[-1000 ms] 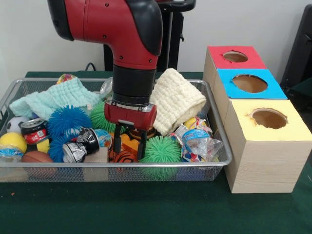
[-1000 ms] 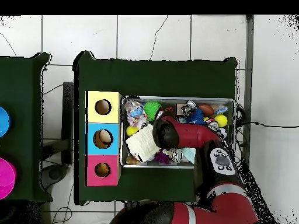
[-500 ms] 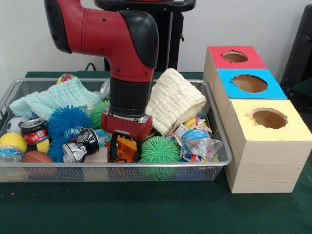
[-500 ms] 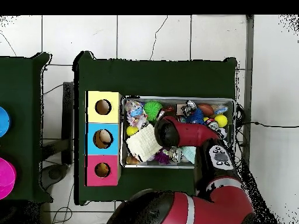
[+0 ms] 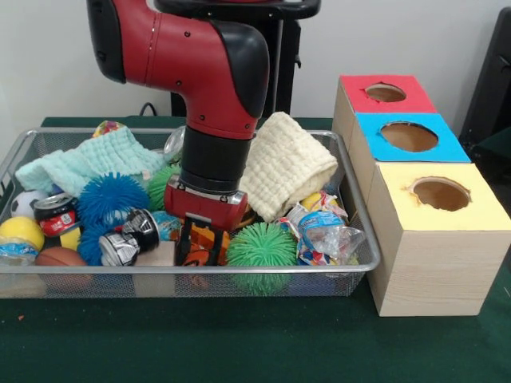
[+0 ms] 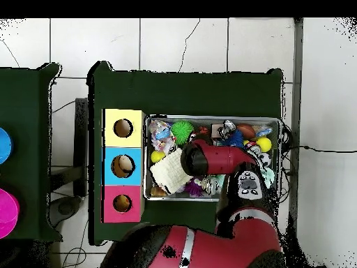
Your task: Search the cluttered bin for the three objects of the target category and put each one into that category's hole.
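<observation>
At front-centre of wire bin, orange striped tiger toy is sitting between gripper fingers, which are still wide open around it; firm hold unclear. Risk: green puff ball touching alongside, crowding the lift, toy slipping before red-top hole.

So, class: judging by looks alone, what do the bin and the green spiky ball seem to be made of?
Bin: silver wire mesh, likely metal; you can see through its woven grid.
Green spiky ball: probably soft rubber; it is covered in thin, floppy-looking spikes.
</observation>
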Action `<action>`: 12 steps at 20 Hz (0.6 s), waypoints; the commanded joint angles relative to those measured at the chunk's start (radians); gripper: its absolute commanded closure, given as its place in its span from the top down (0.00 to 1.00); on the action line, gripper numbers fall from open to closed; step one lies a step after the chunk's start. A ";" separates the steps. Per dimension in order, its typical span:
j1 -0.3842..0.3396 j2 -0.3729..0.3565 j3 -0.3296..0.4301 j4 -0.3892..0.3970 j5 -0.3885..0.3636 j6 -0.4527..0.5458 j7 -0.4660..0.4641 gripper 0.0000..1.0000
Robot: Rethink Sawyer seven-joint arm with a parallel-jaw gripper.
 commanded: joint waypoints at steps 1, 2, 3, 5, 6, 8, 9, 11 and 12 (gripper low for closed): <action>-0.006 0.084 -0.017 -0.024 0.004 0.046 0.080 0.00; -0.020 0.076 0.009 -0.017 0.007 0.068 0.066 0.00; -0.032 0.072 0.023 -0.013 0.006 0.083 0.053 0.00; -0.061 0.063 0.065 -0.013 -0.007 0.096 0.017 0.00; -0.053 0.057 0.061 -0.018 0.000 0.117 0.016 0.00; -0.051 0.021 0.057 0.015 0.023 0.120 0.049 0.00; -0.055 -0.004 0.059 0.042 0.019 0.112 0.052 0.00; -0.026 -0.116 0.041 0.114 0.008 0.111 0.057 0.00; -0.006 -0.193 0.032 0.160 0.012 0.120 0.065 0.00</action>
